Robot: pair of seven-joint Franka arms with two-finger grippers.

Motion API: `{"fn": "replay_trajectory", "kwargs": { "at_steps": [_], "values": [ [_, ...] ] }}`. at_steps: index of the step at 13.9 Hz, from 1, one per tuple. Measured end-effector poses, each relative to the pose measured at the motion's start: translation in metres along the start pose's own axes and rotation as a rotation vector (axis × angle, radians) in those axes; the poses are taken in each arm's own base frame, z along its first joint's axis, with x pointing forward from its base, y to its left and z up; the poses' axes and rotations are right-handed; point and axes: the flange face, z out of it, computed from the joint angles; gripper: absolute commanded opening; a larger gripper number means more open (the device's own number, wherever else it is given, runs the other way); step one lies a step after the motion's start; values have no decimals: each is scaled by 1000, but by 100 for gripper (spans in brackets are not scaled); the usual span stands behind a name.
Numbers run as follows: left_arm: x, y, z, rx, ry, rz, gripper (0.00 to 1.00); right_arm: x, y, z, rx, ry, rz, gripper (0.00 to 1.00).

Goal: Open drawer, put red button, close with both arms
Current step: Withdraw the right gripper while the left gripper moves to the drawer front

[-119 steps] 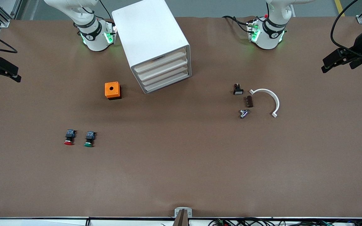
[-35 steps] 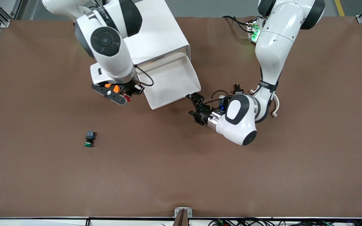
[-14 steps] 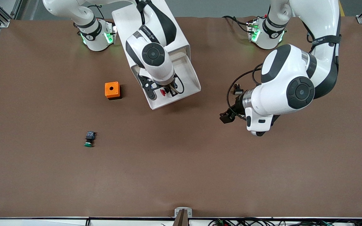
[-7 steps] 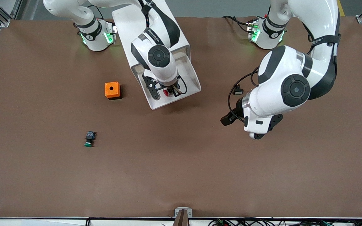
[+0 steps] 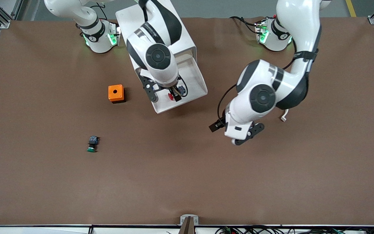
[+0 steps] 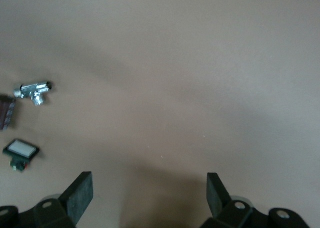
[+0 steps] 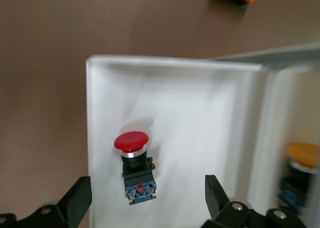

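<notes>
You see the red button (image 7: 134, 164) lying in the open drawer (image 5: 192, 70) (cap toward its side wall nearest the orange box), the right hand (image 7: 145, 200) spread above it. The left hand (image 6: 150, 195) hangs spread over bare desk (image 5: 187, 175) beside the drawer.

The red button (image 7: 132, 142) has a red cap, silver collar and black-and-blue body, lying in a white drawer (image 7: 200, 138). An orange box (image 5: 116, 93) and a green-capped button (image 5: 91, 146) sit on the brown table (image 5: 187, 175).

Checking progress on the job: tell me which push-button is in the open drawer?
The red button; it lies in the drawer. The green button sits out on the table.
</notes>
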Motion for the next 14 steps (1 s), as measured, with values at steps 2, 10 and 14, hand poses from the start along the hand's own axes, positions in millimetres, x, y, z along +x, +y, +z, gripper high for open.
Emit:
{"fn": "replay_trajectory", "kwargs": {
  "at_steps": [2,10,14],
  "values": [
    [-24,14,10,38,34,87,100,36,7,-53,-23,-11,-44,100],
    [-36,23,2,23,71,152,100,210,42,-152,26,-70,-445,100],
    [-30,20,-6,13,80,141,100,295,63,-168,75,-74,-644,100]
  ]
}}
